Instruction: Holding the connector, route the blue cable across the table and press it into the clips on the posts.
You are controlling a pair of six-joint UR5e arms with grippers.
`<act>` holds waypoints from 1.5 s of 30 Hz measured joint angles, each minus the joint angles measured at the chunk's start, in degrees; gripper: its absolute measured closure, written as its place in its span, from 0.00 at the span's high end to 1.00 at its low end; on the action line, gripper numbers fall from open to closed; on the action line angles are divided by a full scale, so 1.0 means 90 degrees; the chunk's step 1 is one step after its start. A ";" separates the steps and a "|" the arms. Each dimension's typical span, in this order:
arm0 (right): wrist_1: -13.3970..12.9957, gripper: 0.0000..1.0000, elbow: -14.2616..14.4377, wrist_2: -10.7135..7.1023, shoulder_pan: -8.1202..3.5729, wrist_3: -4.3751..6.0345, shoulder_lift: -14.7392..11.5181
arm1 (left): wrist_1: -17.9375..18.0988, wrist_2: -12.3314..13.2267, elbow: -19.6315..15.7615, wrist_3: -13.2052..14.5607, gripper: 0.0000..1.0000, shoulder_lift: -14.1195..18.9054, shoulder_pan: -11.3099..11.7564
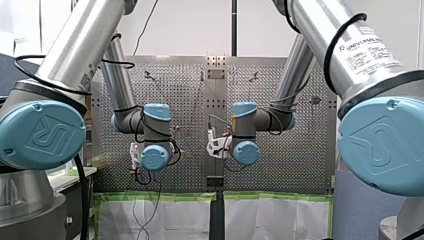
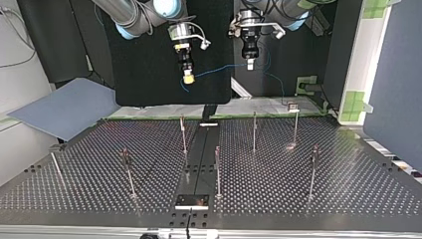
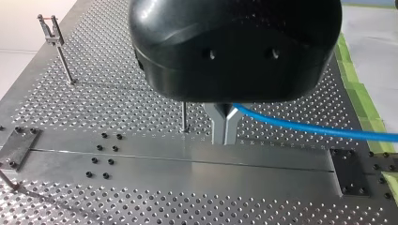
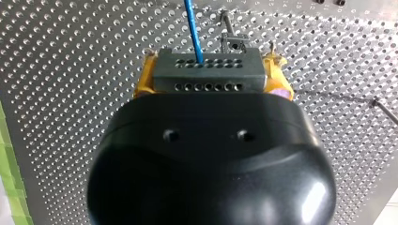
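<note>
Right gripper (image 4: 212, 76) clamps the connector (image 4: 209, 70); left gripper (image 3: 225, 121) pinches the cable (image 3: 305, 125); both hang well above the table (image 2: 323, 194); no clip (image 3: 49, 29) on any post (image 2: 254, 130) filled; routing barely begun, I judge; next: lower the cable onto a clip.

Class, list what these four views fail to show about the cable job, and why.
- Front view: the blue cable is lost behind the arms' wrist joints.
- Left wrist view: the black gripper housing covers where the metal fingers meet the cable.
- Top view: the clips on the posts are too small to read.
- Right wrist view: that gripper's housing hides the underside of the connector.
</note>
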 joint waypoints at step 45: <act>0.0439 0.00 -0.0105 -0.0067 0.0216 -0.0207 0.0441 | -0.0088 0.0020 0.0000 -0.0010 0.00 -0.0117 0.0117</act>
